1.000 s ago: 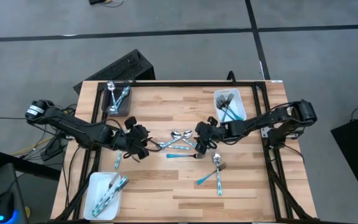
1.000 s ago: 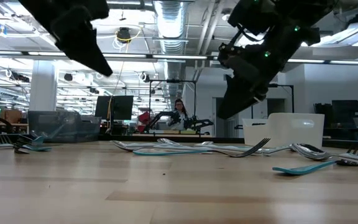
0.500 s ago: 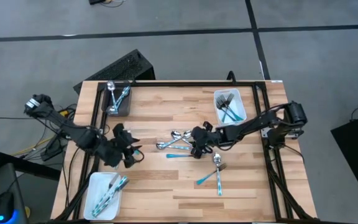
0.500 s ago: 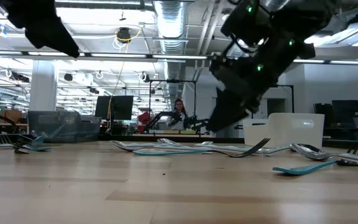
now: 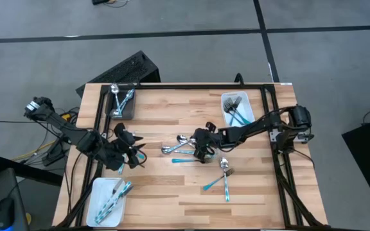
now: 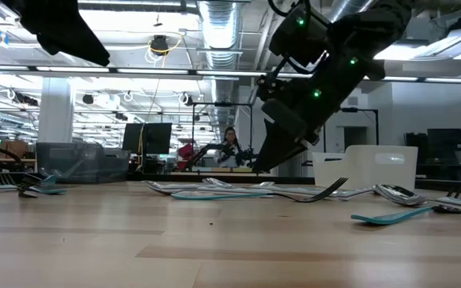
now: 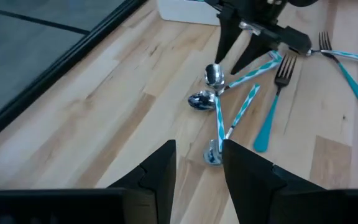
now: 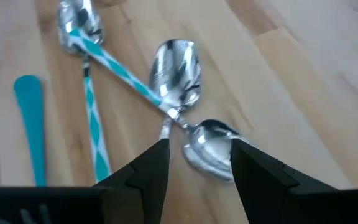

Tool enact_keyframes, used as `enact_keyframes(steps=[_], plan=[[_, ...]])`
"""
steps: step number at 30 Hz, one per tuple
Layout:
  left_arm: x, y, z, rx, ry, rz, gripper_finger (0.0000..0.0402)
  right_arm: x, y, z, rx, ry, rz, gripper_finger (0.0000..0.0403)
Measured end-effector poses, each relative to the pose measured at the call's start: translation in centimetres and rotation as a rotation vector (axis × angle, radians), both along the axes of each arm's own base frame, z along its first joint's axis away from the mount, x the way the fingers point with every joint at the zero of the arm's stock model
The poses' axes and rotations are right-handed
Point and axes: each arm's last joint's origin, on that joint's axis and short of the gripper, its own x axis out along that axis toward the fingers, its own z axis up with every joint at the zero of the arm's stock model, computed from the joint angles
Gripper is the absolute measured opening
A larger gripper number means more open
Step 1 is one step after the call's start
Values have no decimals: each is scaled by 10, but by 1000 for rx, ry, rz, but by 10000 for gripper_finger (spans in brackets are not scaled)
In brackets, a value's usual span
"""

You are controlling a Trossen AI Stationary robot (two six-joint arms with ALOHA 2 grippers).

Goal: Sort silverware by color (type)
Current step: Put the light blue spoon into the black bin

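Note:
Silverware with teal handles lies loose on the wooden table. Three spoons [image 5: 177, 142] lie crossed at mid-table; in the right wrist view their bowls [image 8: 176, 71] show close ahead. A teal fork [image 5: 188, 160] lies just nearer, and a few more pieces [image 5: 222, 174] lie toward the near right. My right gripper [image 8: 194, 165] hangs open, slanting down, a little above the spoons' right side [image 6: 261, 164]. My left gripper [image 7: 197, 165] is open with nothing between its fingers. It is raised over the table's left part [image 5: 133, 155], facing the spoons [image 7: 215, 106].
A white tray [image 5: 246, 114] holding forks stands at the far right. Another white tray [image 5: 97, 192] with silverware stands at the near left. A dark bin [image 5: 132, 110] with spoons stands at the far left. Bare wood lies along the near edge [image 5: 172, 205].
My right gripper has moved toward the table's left and down, closing in on the crossed spoons. My left gripper has drawn back toward the table's left edge, rising a little and rolling. No silverware has moved.

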Motion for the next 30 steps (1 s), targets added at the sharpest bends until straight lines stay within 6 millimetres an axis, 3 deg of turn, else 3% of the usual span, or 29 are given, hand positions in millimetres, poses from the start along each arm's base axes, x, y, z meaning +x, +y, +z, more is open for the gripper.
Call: enact_keyframes(steps=[13, 23, 30], plan=[[-1, 0, -2, -7, 23, 1, 116, -3, 1, -2, 3, 47, 2, 194], [-8, 5, -36, -49, 57, 83, 116, -5, 4, -4, 96, 66, 10, 194], [-8, 5, -43, -66, 37, 99, 116, 0, 10, -29, 124, 124, 32, 194]])
